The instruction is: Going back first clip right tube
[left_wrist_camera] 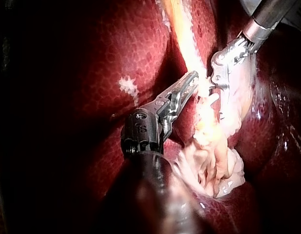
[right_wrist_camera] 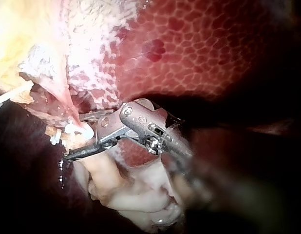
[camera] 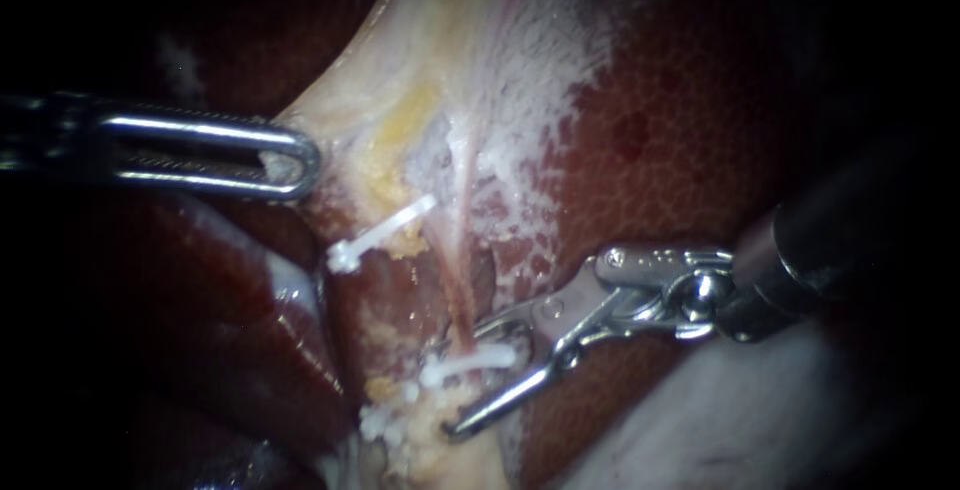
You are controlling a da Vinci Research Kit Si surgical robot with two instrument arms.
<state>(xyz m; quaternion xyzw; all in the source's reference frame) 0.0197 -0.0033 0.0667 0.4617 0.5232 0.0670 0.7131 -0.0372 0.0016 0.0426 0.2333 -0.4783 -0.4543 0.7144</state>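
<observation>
Now, your right instrument [camera: 468,382] straddles the clip [camera: 472,362].
Jaws released, clip lying nine-to-three between them; exit toward two o'clock. Your left instrument [camera: 298,163] clenches pale tissue [camera: 345,115].

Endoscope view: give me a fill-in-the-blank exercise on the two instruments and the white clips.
The slender steel left instrument has its jaws ____ on the pale yellowish tissue.
The silvery right instrument holds its jaws ____, a gap between them.
The lower white plastic clip lies between the jaws of the ____ instrument.
The dark red mottled organ around them is the ____.
Missing words: shut; open; right; liver.
</observation>
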